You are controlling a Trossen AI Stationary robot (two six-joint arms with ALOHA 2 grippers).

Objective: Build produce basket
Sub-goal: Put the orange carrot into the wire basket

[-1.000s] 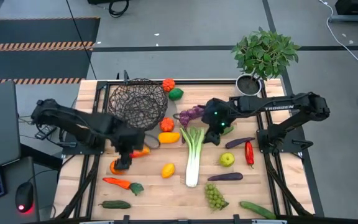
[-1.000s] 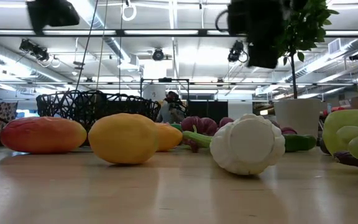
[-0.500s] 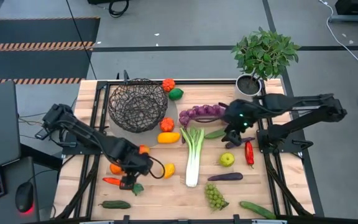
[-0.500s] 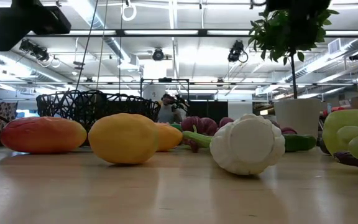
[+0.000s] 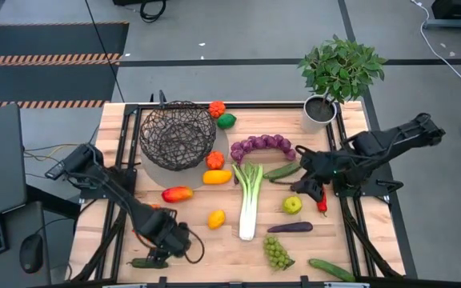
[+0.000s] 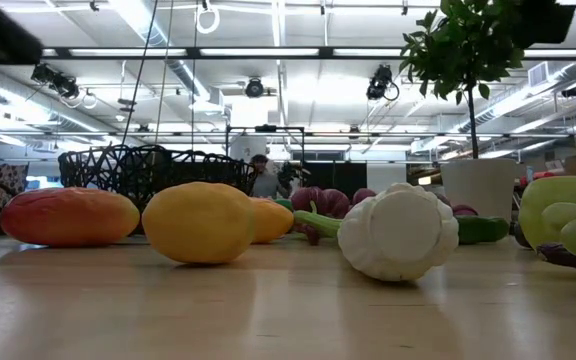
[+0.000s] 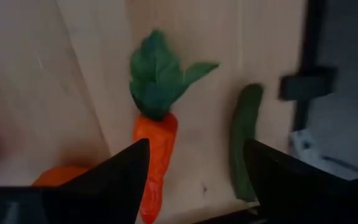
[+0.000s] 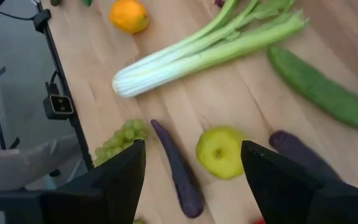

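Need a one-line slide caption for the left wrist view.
Open left gripper hovering over an orange carrot with green leafy top, beside a small dark green cucumber, on the pale wooden table.

Bright ceiling lights point(image 6: 268, 50) shine from above. The desk point(image 6: 288, 310) is shiny and shows soft dark shadows under the fruit. The left wrist view is blurry. Close things in the low view look fuzzy.
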